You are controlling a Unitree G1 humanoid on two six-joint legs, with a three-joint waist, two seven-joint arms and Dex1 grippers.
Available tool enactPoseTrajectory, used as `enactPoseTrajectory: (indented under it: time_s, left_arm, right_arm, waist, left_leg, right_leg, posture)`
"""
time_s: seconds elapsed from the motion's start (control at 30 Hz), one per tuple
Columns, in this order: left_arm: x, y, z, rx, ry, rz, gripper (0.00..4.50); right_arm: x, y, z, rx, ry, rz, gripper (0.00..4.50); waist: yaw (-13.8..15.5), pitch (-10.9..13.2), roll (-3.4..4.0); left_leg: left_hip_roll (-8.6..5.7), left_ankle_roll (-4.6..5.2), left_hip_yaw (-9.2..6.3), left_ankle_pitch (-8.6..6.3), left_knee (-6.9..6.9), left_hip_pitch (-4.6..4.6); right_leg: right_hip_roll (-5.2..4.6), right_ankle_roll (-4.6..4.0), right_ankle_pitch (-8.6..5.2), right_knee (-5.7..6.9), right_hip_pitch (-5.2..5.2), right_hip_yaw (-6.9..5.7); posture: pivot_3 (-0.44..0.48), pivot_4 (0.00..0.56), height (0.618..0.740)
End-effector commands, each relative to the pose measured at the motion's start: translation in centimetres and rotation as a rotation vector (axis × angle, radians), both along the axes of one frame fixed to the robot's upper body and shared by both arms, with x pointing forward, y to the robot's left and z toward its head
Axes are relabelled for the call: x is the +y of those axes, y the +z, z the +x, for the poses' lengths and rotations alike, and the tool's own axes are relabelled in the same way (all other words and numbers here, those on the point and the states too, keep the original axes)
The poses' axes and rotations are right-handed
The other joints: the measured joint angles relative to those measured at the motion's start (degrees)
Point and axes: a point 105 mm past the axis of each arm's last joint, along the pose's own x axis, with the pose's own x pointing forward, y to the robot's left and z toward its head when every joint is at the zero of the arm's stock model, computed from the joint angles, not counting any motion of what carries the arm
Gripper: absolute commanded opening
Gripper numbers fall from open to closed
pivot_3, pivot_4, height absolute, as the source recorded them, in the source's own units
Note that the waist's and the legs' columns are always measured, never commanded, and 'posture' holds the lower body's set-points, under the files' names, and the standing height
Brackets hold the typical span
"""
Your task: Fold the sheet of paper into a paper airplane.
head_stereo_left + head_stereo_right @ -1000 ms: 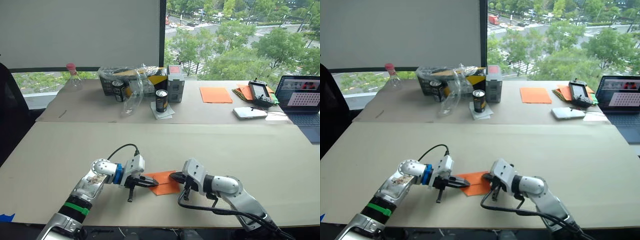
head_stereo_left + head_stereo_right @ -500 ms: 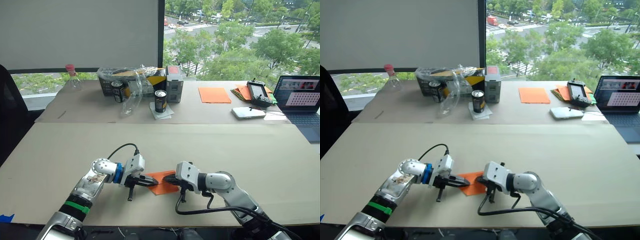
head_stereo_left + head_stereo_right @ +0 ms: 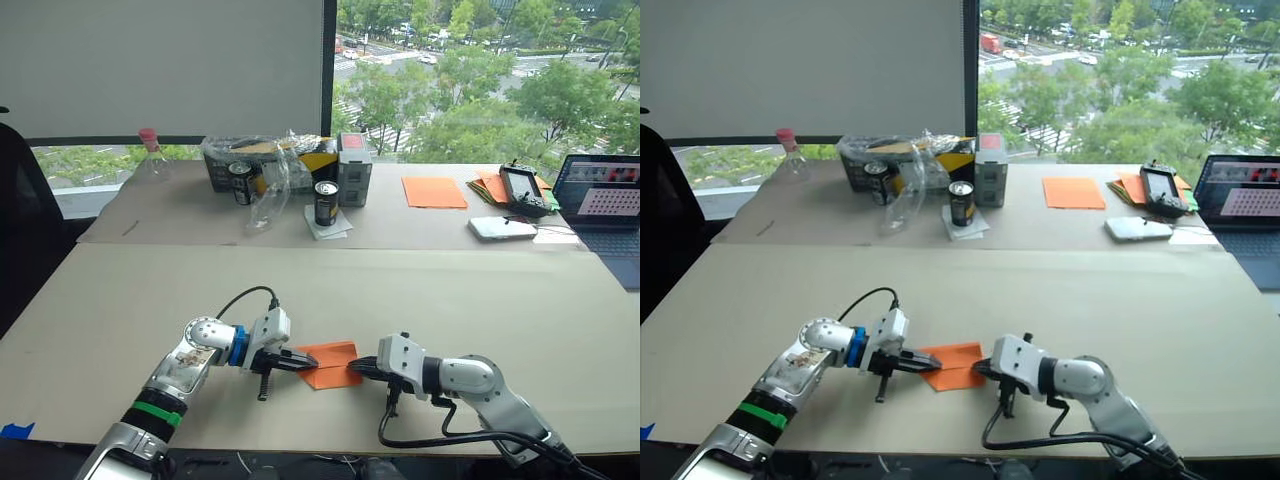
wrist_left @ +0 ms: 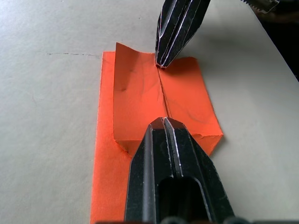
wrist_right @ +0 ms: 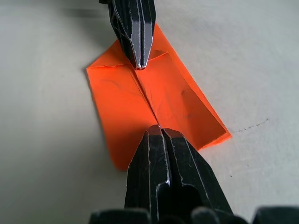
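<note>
two grippers met over the sheet of paper [image 3: 328, 364] on the near part of the tabletop [image 3: 450, 300]. the paper lay flat, partly folded, with two flaps turned in to meet at a centre seam and one longer strip of the lower layer showing past the flaps on one side. left gripper [image 4: 164, 122] had its fingers pressed together, tip down on one end of the seam; the paper lay straight ahead of it and partly under its tip. right gripper [image 5: 159, 129] also had its fingers closed together, tip resting on the opposite end of the same seam. in the head view the left gripper [image 3: 300, 363] sat at the paper's left edge and the right gripper [image 3: 357, 371] at its right edge, the paper between them, both touching it. neither clamped the paper, just pressed on top. one flap corner near the right gripper's tip stood slightly raised off the layer below.

far side of the tabletop: flat orange sheet [image 3: 434, 192], stack of orange sheets [image 3: 489, 186], a black handheld controller [image 3: 523, 189], white device [image 3: 505, 228], laptop [image 3: 603, 194], two cans [image 3: 325, 203], a box with plastic wrap [image 3: 262, 165], a clear bottle with pink cap [image 3: 150, 158]. all well apart from the grippers.
</note>
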Motion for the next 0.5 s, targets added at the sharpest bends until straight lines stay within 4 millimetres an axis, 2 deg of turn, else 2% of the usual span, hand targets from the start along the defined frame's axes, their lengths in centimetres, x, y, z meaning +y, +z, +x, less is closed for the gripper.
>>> enactPoseTrajectory:
  time_s: [0.03, 0.13, 0.2, 0.37, 0.5]
  left_arm:
    - [1.0, -2.2, -0.2, 0.053, 0.042, 0.072, 0.0]
    - [0.8, -2.2, -0.3, 0.047, 0.032, 0.077, 0.0]
    - [0.7, -2.2, -0.4, 0.045, 0.03, 0.075, 0.0]
    - [0.5, -2.4, -0.4, 0.046, 0.037, 0.068, 0.0]
    - [0.6, -2.3, -0.3, 0.044, 0.052, 0.059, 0.0]
  right_arm:
    - [-2.2, 0.1, 0.9, 0.037, -0.1, 0.002, 0.07]
    - [-1.6, 3.2, 1.2, 0.021, -0.094, 0.128, 0.07]
    - [-1.1, 4.3, 1.1, 0.019, -0.077, 0.168, 0.07]
    - [0.8, 3.9, 1.0, 0.046, -0.039, 0.163, 0.07]
    - [2.0, 1.6, 1.6, 0.091, -0.059, 0.125, 0.07]
  waist:
    - [0.0, 0.0, 0.0]
    - [0.0, 0.0, 0.01]
    - [-0.1, 0.0, 0.03]
    - [-0.1, 0.0, 0.03]
    - [-0.1, 0.0, 0.04]
  left_leg:
    - [0.0, 0.0, 0.0, -0.01, -0.03, 0.12]
    - [0.01, 0.0, 0.01, -0.01, -0.03, 0.12]
    - [0.0, 0.0, 0.01, -0.01, -0.04, 0.1]
    - [0.01, 0.0, 0.0, -0.01, -0.06, 0.1]
    - [0.0, 0.0, 0.01, -0.01, -0.06, 0.1]
  right_leg:
    - [0.0, 0.03, -0.03, -0.06, 0.14, 0.0]
    - [-0.01, 0.03, -0.06, -0.06, 0.14, 0.0]
    - [-0.01, 0.03, -0.06, -0.06, 0.12, 0.0]
    - [0.0, 0.05, -0.07, -0.07, 0.11, 0.01]
    - [-0.01, 0.05, -0.08, -0.1, 0.11, 0.01]
  posture:
    - [0.0, 0.15, 0.72]
    - [0.0, 0.15, 0.72]
    - [0.0, 0.15, 0.72]
    - [0.0, 0.15, 0.72]
    - [0.0, 0.15, 0.72]
